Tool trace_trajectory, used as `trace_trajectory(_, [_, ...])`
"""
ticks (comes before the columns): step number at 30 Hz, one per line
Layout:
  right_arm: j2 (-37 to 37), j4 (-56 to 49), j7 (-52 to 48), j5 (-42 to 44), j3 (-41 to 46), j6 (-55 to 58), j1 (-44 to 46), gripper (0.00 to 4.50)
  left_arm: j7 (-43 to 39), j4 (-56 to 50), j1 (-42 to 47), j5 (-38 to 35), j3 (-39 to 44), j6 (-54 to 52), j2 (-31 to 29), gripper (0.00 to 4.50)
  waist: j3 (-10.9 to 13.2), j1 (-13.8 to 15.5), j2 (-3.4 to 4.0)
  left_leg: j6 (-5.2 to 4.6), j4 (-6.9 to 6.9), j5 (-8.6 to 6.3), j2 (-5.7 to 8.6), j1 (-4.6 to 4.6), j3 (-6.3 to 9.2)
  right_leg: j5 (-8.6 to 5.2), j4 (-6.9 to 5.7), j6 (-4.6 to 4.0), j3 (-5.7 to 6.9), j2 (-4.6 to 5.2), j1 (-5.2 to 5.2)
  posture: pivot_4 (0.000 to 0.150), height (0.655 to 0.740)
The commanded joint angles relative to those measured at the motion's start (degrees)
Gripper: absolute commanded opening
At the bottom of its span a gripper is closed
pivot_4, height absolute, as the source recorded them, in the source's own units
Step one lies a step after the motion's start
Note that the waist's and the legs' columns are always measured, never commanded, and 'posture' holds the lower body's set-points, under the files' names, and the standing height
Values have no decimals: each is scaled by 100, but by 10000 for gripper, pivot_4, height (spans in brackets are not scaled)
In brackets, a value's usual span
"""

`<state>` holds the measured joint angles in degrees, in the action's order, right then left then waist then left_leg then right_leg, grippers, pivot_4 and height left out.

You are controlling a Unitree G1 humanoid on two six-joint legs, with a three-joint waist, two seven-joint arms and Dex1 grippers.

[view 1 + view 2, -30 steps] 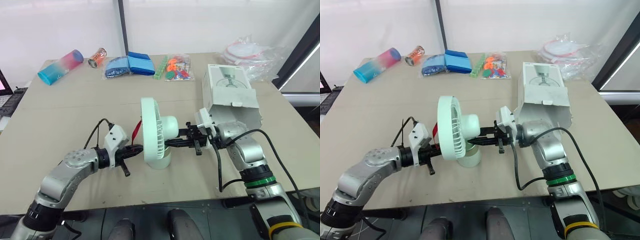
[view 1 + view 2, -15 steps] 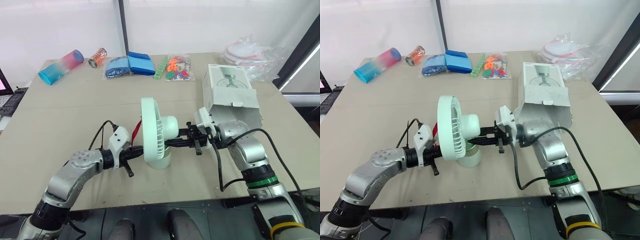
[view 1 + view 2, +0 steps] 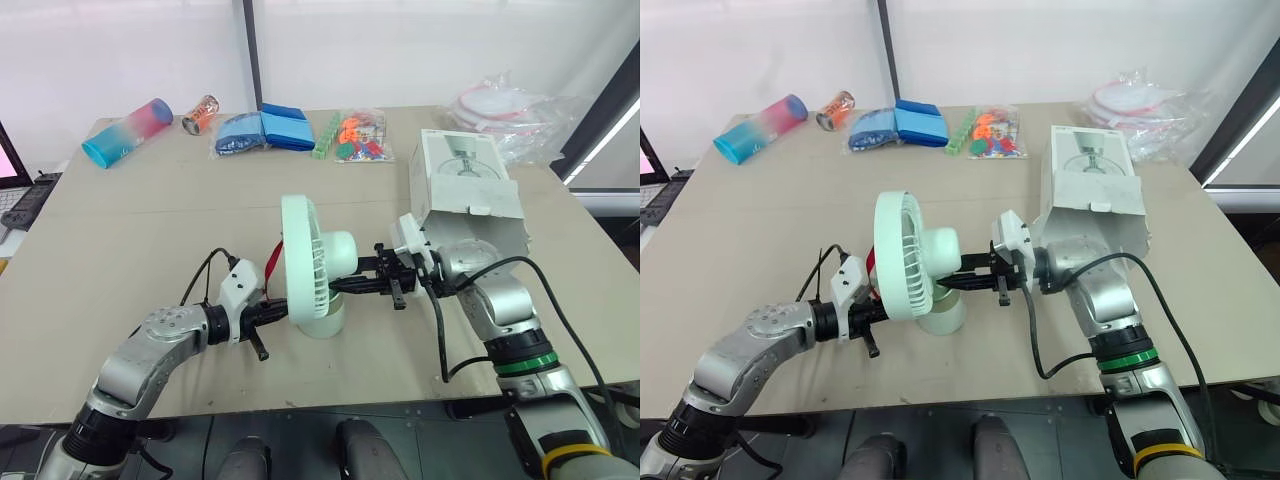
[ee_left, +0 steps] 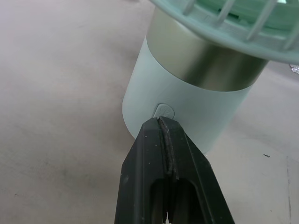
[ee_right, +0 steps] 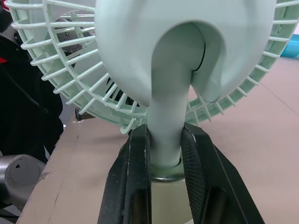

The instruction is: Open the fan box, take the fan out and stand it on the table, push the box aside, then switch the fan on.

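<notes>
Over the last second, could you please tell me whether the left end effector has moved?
Yes. The left end effector has moved in toward the fan, closing the gap to its base, while the fan stands where it was on the table.

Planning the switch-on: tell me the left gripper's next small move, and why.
Probably press the left gripper straight forward into the button. It is shut, with its tip at the button low on the base. The right gripper is clamped on the stem, which should brace the fan against the push.
</notes>
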<state>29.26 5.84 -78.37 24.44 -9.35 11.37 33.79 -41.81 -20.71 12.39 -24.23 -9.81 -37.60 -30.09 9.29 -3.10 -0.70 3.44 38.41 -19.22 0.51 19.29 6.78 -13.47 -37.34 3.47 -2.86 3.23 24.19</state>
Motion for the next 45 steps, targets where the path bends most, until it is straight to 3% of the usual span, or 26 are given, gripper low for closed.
trace_trajectory(1, [59, -2, 45, -237, -160, 56, -48, 3663, -70, -190, 66, -64, -31, 39, 52, 775, 0, 3, 0, 0, 0, 0, 0, 0, 0, 0, 0, 0, 0, 0, 0, 1500, 7400])
trace_trajectory(45, [131, -126, 78, -246, -184, 143, -186, 3663, -78, -312, 136, -103, -47, 126, 203, 775, 0, 49, 0, -1, 0, 0, 3, 0, 2, 0, 8, 0, 3, 4, -6, 1500, 7400])
